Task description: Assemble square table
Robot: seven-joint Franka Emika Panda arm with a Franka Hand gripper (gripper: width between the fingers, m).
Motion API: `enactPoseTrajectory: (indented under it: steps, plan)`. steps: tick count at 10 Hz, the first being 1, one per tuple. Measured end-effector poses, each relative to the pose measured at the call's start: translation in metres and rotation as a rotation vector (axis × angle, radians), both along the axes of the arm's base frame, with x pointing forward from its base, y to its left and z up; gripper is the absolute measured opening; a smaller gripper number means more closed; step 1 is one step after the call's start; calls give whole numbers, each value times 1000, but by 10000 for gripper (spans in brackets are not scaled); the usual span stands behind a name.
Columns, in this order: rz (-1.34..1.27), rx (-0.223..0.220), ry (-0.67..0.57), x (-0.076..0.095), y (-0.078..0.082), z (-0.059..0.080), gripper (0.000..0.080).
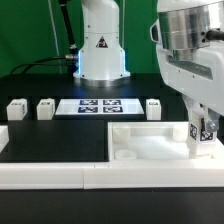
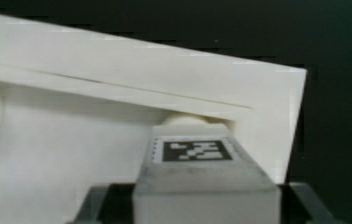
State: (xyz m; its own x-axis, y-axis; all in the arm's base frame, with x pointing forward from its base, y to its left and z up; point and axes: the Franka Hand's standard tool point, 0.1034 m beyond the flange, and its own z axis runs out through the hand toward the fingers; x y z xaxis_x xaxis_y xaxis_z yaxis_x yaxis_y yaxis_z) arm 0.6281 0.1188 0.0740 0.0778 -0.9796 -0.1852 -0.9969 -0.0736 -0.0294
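Observation:
The square table's white slab [image 1: 150, 143] lies rim-up at the front on the exterior view's right. My gripper [image 1: 203, 128] is shut on a short white tagged leg [image 1: 203, 148], held upright over the slab's corner on that side. In the wrist view the leg [image 2: 199, 160] shows its tag, with dark fingers [image 2: 105, 200] on either side of it, and its tip reaches the corner of the slab [image 2: 137, 85]. Whether the tip sits in a socket is hidden. Three more legs [image 1: 17, 110] [image 1: 45, 108] [image 1: 153, 107] stand in a row at the back.
The marker board [image 1: 100, 106] lies between the back legs. A long low white border wall [image 1: 50, 172] runs along the front edge. The robot's white base [image 1: 100, 50] stands behind the board, with cables to its left.

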Motion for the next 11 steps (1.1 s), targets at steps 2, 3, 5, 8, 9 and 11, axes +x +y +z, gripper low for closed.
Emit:
enactPoseTrajectory:
  steps: [2, 3, 5, 8, 9, 11]
  plan:
    - [41, -2, -5, -1, 1, 0, 293]
    - [95, -8, -19, 0, 2, -1, 372]
    - [531, -37, -119, -2, 0, -5, 553]
    - [771, -42, -160, -2, -1, -5, 645]
    - [943, -59, -180, -2, -1, -5, 648]
    - [1296, -109, -211, 3, -4, -3, 649]
